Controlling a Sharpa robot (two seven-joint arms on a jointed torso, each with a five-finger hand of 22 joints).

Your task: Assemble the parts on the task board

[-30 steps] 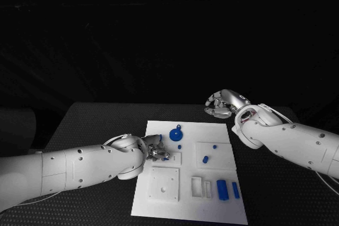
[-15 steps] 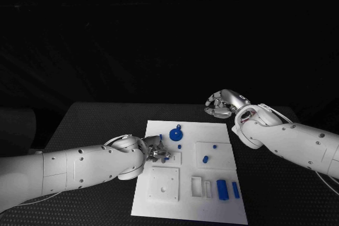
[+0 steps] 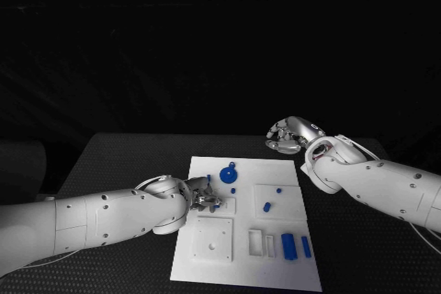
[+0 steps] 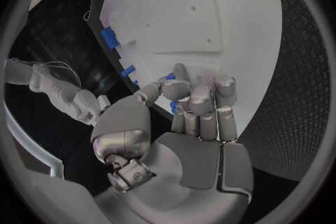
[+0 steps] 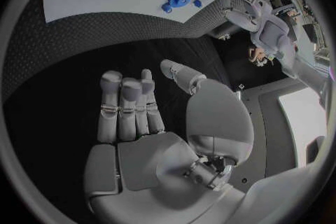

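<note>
Black table (image 3: 120, 154), textured top. White task board (image 3: 243, 271) lies mid-table, long side running away from the robot.

L hand (image 3: 204, 197) down at the board's left edge, fingers bunched over a small square recess. Left wrist view: fingers (image 4: 199, 102) curled in w/ a small blue part (image 4: 172, 106) between the tips, so it looks pinched, though most of the piece is hidden.

R hand (image 3: 292, 134) up off the far right corner of the board, over bare table, well apart from the parts. Right wrist view: fingers (image 5: 122, 103) straight and side by side, thumb out, nothing in the palm. Released.

Parts on board: blue round gear-like disc (image 3: 229, 175) near the far edge, small blue pegs (image 3: 267, 206) in the right-hand square area, two blue bars (image 3: 289, 246) lying beside slots at the near right. Larger square plate w/ a hole (image 3: 212, 238) near left.

No readable writing, labels or brand marks on board, parts or arms.
</note>
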